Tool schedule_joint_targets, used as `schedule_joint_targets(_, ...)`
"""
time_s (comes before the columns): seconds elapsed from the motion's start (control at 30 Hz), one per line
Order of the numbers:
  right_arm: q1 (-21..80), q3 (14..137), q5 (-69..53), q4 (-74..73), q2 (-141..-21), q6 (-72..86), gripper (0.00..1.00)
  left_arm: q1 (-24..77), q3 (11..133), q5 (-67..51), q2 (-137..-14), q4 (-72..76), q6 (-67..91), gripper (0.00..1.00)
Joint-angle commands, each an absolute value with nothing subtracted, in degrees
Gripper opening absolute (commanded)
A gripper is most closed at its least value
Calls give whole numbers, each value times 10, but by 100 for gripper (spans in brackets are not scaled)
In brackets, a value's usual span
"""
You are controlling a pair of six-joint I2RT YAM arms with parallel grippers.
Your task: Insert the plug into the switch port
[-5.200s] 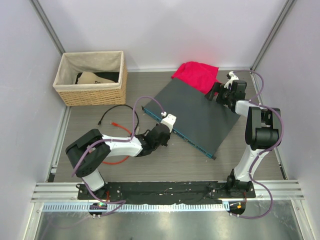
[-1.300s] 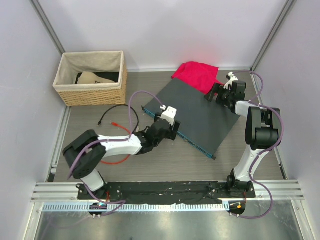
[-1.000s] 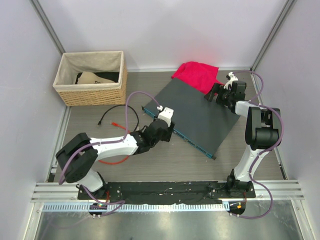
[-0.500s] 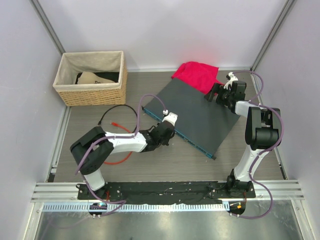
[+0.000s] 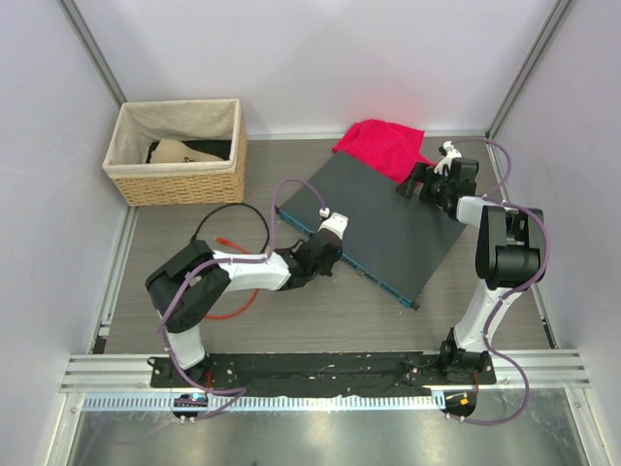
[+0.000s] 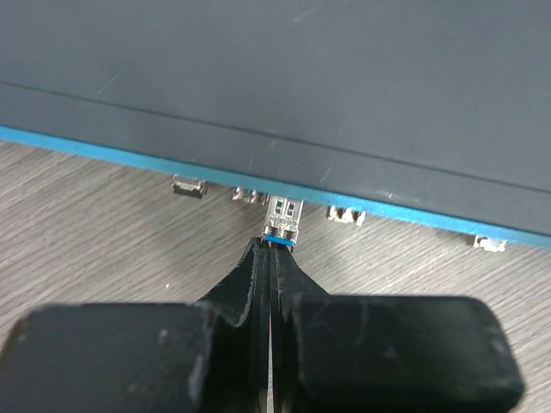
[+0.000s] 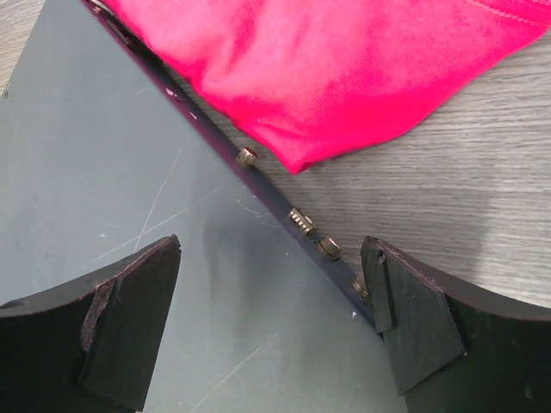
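1. Basket (image 5: pixel 175 181) stands unused at the far left corner of the worktop (image 5: pixel 320 316).
2. My left pincer (image 6: pixel 271 250) is pinched shut, tips against the blue end of the plug (image 6: pixel 281 222). I judge it is pressing the plug home in the switch port (image 6: pixel 284 200).
3. My right pincer (image 7: pixel 269 284), jaws wide, straddles the back edge of the switch (image 5: pixel 378 221) beside the red cloth (image 7: pixel 344 69), likely as a backstop.
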State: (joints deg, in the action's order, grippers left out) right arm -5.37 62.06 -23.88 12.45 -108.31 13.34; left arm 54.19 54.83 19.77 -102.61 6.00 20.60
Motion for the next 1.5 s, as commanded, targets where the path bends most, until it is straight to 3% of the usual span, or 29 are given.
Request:
schedule_joint_targets(0.0,-55,639,-268,130,-1096,124,95,538,577,200,-1029,146,206,0)
schedule_joint_targets(0.5,-54,657,-318,99,-1113,110,95,532,616,217,-1060,228,219,2)
schedule_joint_targets(0.8,-54,652,-302,97,-1105,102,95,532,597,207,-1037,223,220,16)
schedule_joint_targets(0.93,-55,644,-276,97,-1093,97,95,531,564,206,-1000,193,222,30)
schedule_joint_targets(1.1,-55,635,-200,70,-1038,60,96,531,506,221,-919,136,224,41)
schedule_joint_targets(1.3,-54,612,-111,37,-942,78,96,527,471,257,-780,14,216,66)
schedule_joint_targets(1.47,30,579,-57,35,-859,93,96,496,517,259,-689,-152,220,87)
